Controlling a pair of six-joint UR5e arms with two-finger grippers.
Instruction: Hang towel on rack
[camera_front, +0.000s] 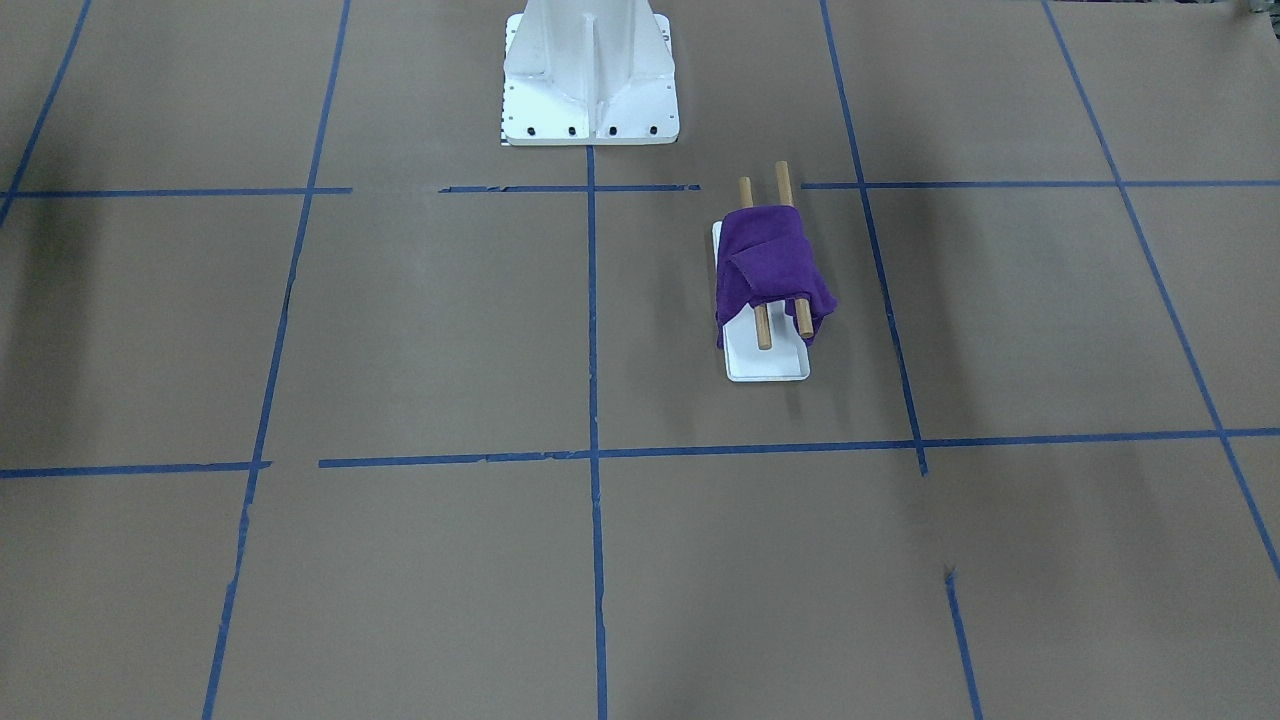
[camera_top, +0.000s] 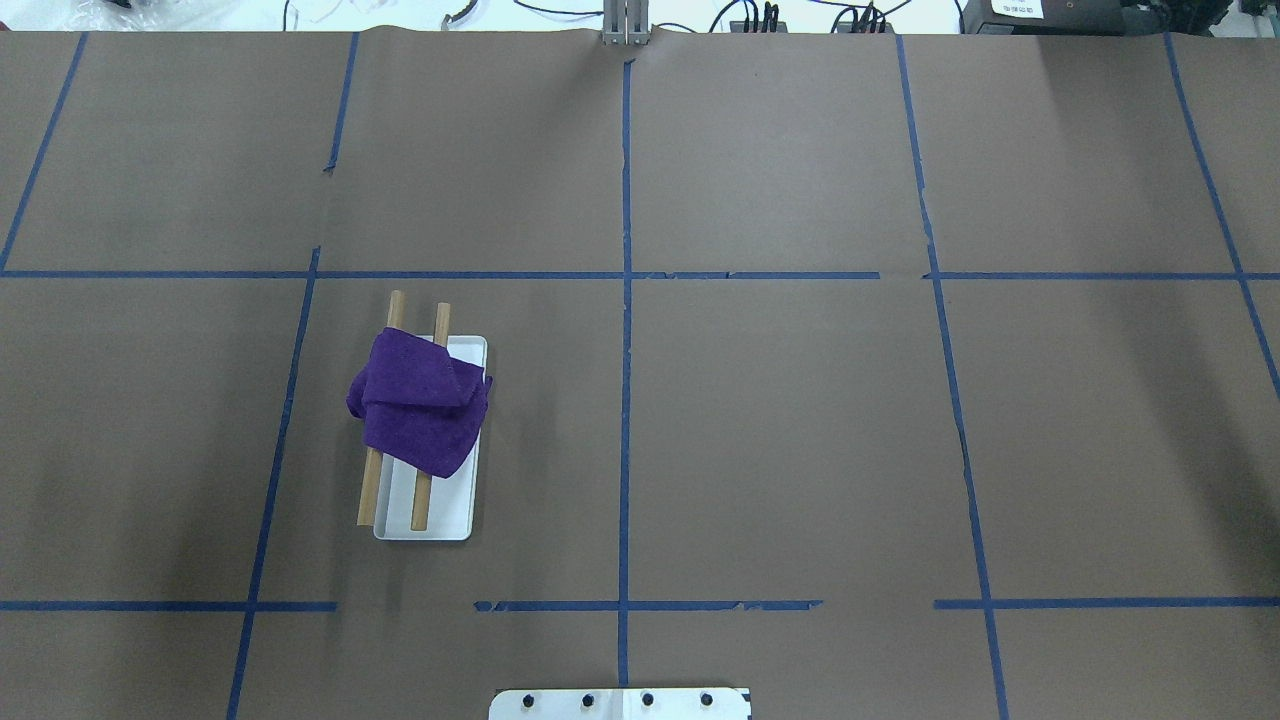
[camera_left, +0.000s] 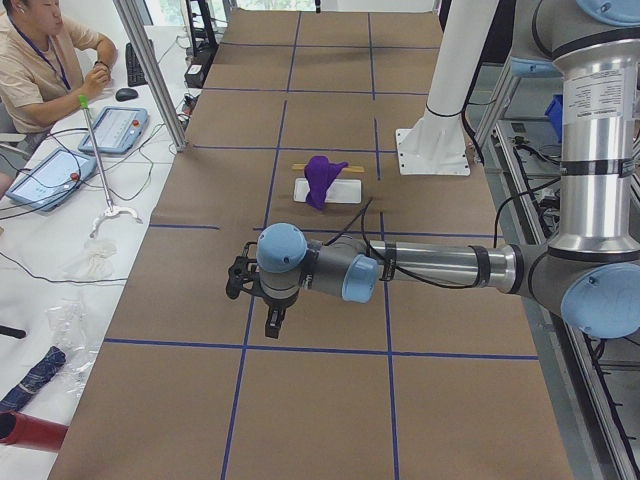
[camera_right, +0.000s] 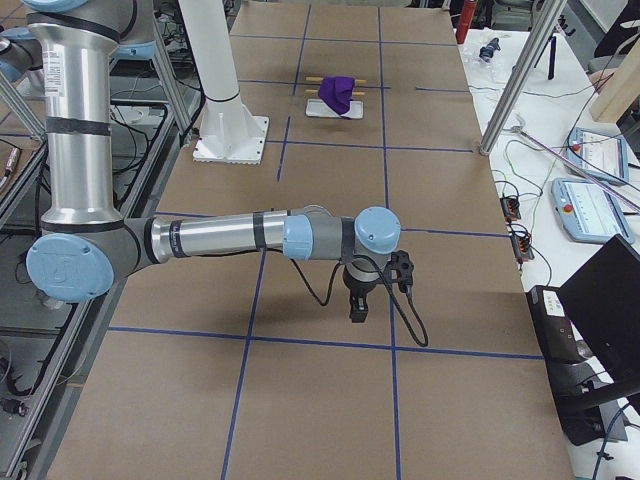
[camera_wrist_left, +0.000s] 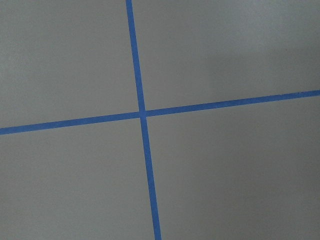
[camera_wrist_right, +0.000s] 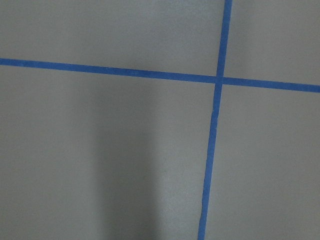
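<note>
Plush purple towel (camera_top: 420, 410) over wooden-dowel rack (camera_top: 450, 505)

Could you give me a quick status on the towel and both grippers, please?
Left gripper, right gripper far from rack, open or shut unclear. Towel bunched over both dowels. No obstruction seen.

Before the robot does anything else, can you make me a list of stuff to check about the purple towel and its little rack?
1. The towel lies over both dowels: ok.
2. The towel is spread smooth: not ok, it sits bunched and folded.
3. The rack stands flat on the table: ok.
4. The left gripper and the right gripper are well away from the rack: ok.
5. Both are empty: ok.
6. Both are open: cannot tell, since they show only in the side views.
</note>
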